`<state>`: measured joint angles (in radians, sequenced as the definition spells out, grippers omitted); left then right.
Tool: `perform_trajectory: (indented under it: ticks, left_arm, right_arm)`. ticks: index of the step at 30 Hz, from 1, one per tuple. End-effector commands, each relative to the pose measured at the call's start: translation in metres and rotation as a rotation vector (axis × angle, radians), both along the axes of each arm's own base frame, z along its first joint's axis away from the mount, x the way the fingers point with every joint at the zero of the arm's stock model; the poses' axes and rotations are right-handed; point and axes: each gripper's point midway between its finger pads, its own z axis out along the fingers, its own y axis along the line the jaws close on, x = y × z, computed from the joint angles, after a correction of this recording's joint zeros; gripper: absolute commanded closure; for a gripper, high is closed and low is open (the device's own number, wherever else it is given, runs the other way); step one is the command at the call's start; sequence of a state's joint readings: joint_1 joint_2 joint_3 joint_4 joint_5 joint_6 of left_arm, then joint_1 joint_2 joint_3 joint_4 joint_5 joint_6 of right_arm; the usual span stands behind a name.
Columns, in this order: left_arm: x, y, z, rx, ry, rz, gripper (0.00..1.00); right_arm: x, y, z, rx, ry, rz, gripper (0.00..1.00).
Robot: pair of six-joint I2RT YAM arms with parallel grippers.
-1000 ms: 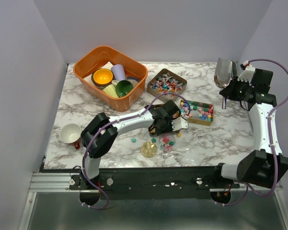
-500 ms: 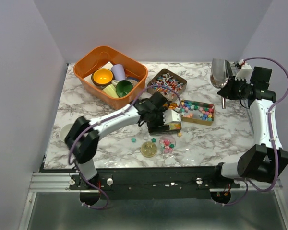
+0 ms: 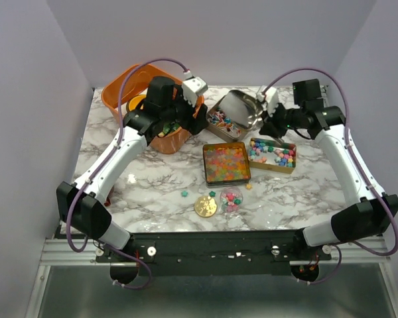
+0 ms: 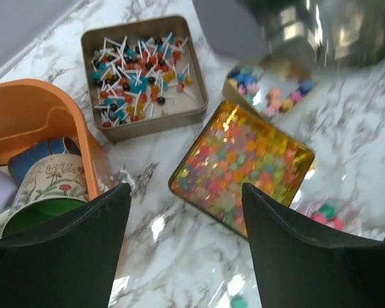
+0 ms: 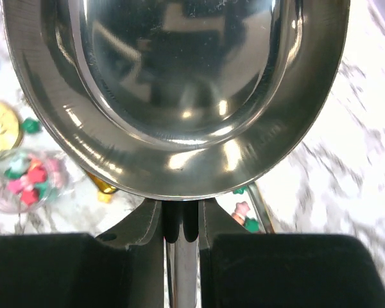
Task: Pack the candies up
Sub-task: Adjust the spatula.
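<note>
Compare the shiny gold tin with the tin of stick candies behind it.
The gold tin is mirror-bright; the stick-candy tin is dull tan. The gold tin is filled edge to edge with tiny glossy bits; the stick-candy tin holds small balls on white sticks, with bare floor showing. From above, the metal scoop overlaps the stick-candy tin, not the gold tin. Both are open, square and lidless.

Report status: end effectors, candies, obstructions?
Left end effector open, empty, by orange bin. Right end effector shut on empty metal scoop over tins. Candies in three open tins, few strays on table. Scoop partly blocking stick-candy tin from above.
</note>
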<state>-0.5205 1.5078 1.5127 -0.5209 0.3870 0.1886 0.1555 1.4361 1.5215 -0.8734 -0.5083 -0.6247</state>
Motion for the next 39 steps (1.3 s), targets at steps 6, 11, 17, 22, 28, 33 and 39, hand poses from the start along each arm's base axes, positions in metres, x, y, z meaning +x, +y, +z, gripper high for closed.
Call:
perform_trajectory:
  ticks: [6, 11, 17, 22, 28, 33, 39]
  left_arm:
    - [-0.003, -0.026, 0.035, -0.437, 0.259, -0.024, 0.20]
    - [-0.005, -0.032, 0.023, -0.464, 0.332, -0.031, 0.20]
    - [0.011, -0.038, -0.002, -0.502, 0.438, 0.052, 0.21]
    - [0.014, -0.037, -0.014, -0.524, 0.471, 0.066, 0.26]
    - [0.000, -0.036, -0.027, -0.529, 0.526, 0.045, 0.37]
    - [-0.013, -0.041, -0.025, -0.562, 0.536, -0.057, 0.72]
    - [-0.032, -0.038, -0.023, -0.648, 0.664, -0.177, 1.00]
  right_arm:
    - [-0.016, 0.012, -0.033, -0.240, -0.037, 0.200, 0.99]
    - [-0.023, 0.036, -0.029, -0.304, -0.117, 0.302, 0.99]
    - [-0.043, 0.056, -0.018, -0.336, -0.184, 0.342, 0.99]
    - [-0.050, 0.050, -0.005, -0.337, -0.204, 0.299, 0.99]
    - [-0.060, 0.051, 0.019, -0.258, -0.240, 0.255, 0.99]
    - [-0.067, 0.056, 0.035, -0.193, -0.258, 0.253, 0.99]
    - [-0.082, 0.065, 0.053, -0.102, -0.279, 0.289, 0.99]
